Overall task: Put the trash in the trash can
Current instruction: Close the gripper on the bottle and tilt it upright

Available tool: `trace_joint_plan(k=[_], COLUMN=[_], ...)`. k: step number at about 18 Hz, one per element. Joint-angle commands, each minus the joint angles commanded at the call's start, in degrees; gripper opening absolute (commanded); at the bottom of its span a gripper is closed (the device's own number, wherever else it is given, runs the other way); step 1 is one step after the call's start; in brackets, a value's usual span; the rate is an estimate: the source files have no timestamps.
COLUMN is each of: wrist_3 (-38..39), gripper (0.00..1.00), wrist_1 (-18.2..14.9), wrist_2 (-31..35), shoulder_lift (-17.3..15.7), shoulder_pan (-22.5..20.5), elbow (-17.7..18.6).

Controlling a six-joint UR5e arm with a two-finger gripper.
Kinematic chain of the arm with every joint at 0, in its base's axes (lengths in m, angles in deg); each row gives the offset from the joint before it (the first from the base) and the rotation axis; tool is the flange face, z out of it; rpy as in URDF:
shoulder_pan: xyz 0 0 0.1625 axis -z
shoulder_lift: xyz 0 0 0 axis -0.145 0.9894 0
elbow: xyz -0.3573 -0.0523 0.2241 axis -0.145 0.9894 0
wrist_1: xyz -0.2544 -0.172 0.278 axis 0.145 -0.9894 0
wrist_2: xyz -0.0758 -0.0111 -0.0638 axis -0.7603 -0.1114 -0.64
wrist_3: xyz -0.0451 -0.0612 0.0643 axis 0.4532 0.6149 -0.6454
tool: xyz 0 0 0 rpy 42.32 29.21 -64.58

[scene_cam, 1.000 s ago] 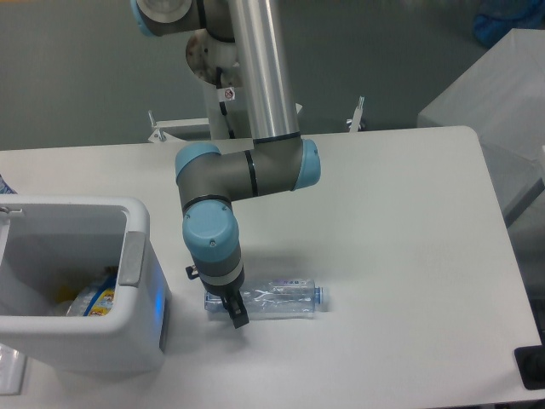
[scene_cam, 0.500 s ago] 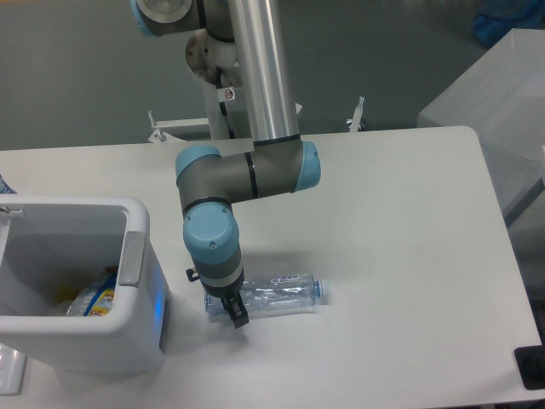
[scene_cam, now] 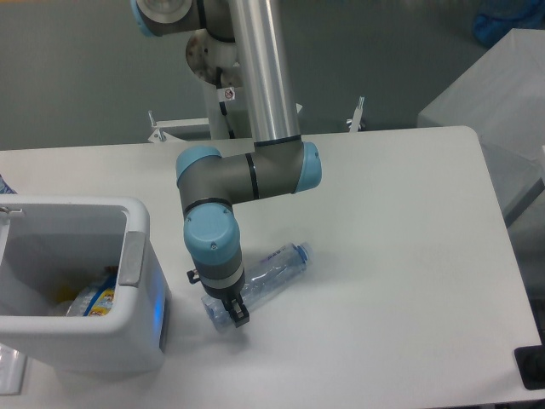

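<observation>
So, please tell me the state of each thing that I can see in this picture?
Claw: low at the table, shut on the bottle's near end.
Bottle: clear, crushed, held at one end, lying aslant with its capped end pointing away to the right.
Wrapper: already inside the trash can, at the bottom.
Trash can: upright, open at the top, at the table's left.
</observation>
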Motion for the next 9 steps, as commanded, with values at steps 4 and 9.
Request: trace_joint_plan(k=[4, 9], wrist_3=[0.4, 0.4], gripper=[0.63, 0.63], wrist_1=[0.1, 0.1], wrist_2=[0.0, -0.4], shoulder_lift=[-0.2, -0.3], shoulder_pan=[0.0, -0.4], elbow=[0.0, -0.3])
